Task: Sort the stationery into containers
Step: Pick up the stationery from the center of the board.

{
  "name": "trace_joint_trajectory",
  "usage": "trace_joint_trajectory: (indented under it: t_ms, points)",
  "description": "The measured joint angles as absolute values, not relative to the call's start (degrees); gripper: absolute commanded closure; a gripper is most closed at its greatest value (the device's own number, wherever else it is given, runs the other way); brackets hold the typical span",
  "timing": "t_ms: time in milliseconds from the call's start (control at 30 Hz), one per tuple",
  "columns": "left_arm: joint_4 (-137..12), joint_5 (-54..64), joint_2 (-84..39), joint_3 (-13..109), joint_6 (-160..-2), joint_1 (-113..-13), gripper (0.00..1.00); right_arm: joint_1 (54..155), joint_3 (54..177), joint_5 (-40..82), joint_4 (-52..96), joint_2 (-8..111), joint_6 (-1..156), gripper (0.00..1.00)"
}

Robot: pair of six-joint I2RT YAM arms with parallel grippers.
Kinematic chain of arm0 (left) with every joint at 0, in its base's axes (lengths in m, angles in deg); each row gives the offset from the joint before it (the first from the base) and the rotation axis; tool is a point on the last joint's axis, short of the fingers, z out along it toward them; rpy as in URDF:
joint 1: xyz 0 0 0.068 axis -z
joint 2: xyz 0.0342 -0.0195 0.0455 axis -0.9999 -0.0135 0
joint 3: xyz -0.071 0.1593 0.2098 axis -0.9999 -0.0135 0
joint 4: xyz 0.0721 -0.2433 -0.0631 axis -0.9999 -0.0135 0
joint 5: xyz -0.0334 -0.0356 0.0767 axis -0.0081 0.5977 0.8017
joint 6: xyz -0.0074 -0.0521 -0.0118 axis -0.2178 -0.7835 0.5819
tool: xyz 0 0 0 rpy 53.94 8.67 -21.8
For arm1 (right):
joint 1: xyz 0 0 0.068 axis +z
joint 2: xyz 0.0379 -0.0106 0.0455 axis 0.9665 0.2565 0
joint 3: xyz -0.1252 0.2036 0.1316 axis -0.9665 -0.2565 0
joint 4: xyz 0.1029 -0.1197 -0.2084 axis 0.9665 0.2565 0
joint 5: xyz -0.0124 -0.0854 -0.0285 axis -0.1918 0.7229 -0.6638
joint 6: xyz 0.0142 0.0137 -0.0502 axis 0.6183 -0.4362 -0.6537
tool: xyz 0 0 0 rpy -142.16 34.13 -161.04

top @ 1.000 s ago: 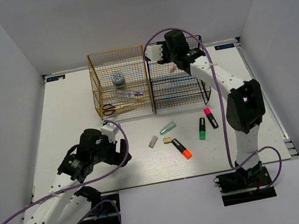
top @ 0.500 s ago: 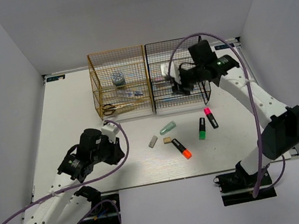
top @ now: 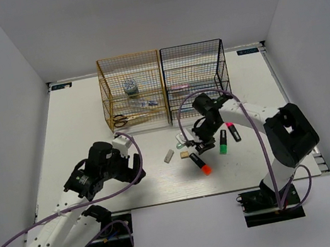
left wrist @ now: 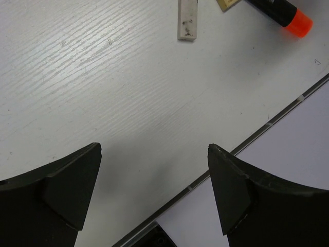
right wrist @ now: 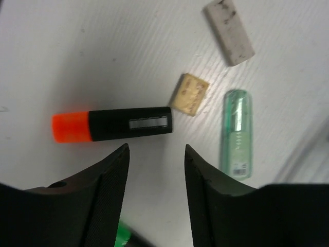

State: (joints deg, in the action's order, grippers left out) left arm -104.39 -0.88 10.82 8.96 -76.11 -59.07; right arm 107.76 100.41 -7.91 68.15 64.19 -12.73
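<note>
The orange highlighter [right wrist: 113, 125] lies flat on the surface [top: 88, 124], its butt end just beside the tan eraser [right wrist: 189, 93] and its cap pointing away from it. Around this eraser lie the green highlighter [top: 223, 142], the pink highlighter [top: 233, 132], the pastel highlighter [right wrist: 236, 133] and the grey eraser [right wrist: 229, 32]: four highlighters and two erasers. The right gripper [right wrist: 156, 149] hovers over the butt end with its jaws apart and empty. The left gripper [left wrist: 154, 149] is wide open too.

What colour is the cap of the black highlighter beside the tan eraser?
Orange; the cap shows best in the right wrist view.

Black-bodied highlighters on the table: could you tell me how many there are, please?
3. The orange-capped highlighter lies beneath the right pincer; the green-capped highlighter and pink-capped highlighter lie side by side beside the right arm.
</note>
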Motion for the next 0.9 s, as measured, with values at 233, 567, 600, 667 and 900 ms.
trace_joint_trajectory:
  t_ms: [233,567,600,667,900]
  points:
    - [-104.4,-0.9,10.8,9.0,-76.1,-59.1,0.05,111.4,101.3,-1.0,59.7,65.7,-13.2,0.46]
    - [-104.4,-0.9,10.7,9.0,-76.1,-59.1,0.05,115.6,102.5,10.0,50.9,70.5,-10.7,0.46]
    - [-104.4,-0.9,10.7,9.0,-76.1,-59.1,0.05,115.8,103.4,10.6,51.3,71.3,-10.8,0.46]
    - [-104.4,-0.9,10.6,9.0,-76.1,-59.1,0.05,116.2,105.3,11.5,52.1,72.8,-11.1,0.44]
    - [-104.4,-0.9,10.6,9.0,-76.1,-59.1,0.05,116.5,112.1,13.5,58.2,77.3,-15.9,0.44]
